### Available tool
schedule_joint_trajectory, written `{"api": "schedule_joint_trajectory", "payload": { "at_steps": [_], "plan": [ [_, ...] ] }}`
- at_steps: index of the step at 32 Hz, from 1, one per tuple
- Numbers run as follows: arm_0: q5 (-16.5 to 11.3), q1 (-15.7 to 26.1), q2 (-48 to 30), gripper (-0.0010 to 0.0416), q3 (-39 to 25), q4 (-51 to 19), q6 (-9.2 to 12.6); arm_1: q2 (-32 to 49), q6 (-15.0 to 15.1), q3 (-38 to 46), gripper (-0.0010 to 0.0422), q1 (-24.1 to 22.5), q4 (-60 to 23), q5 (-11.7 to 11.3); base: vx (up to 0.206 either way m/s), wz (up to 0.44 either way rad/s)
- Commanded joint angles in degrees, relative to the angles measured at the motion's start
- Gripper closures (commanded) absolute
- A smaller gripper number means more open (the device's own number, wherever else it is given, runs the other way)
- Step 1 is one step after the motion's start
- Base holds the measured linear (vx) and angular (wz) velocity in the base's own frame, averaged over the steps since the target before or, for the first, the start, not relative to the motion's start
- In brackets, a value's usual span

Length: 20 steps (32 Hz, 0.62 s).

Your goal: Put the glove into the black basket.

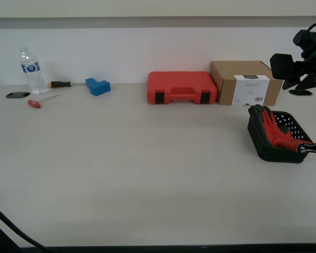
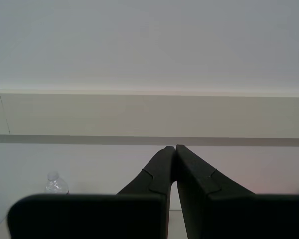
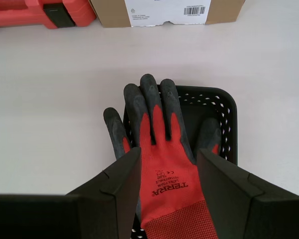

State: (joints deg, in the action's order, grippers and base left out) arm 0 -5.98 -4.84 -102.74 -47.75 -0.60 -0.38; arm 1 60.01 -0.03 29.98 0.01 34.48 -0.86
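On pale table (image 1: pixel 121 174): glove (image 1: pixel 276 132) in black basket (image 1: pixel 266 145); white wall behind.

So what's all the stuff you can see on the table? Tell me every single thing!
glove: one, red with dark grey fingers, lying in the basket, fingers over its rim
black basket: one, black, toward the exterior view's right
cardboard box: one, brown with white label, at the back
tool case: one, red, touching the box
blue block: one, blue, at the back
water bottle: one, clear, back at the exterior view's left
screwdrivers: two, one red-handled, one black-and-orange, near the bottle
table: one, pale
my first end effector: black, open above the glove
my second end effector: black, shut, empty
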Motion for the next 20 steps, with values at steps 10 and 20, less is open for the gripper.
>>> {"api": "schedule_joint_trajectory", "payload": {
  "at_steps": [10,20],
  "plan": [
    [0.1,0.0,0.0,0.0252,0.0,0.2,0.0,0.0,0.1,0.0,0.0412,0.0,0.3,0.0,0.0,0.0],
    [0.1,0.0,0.0,0.0252,0.0,0.2,0.0,0.0,0.1,0.0,0.0412,0.0,0.3,0.0,0.0,0.0]
  ]
}}
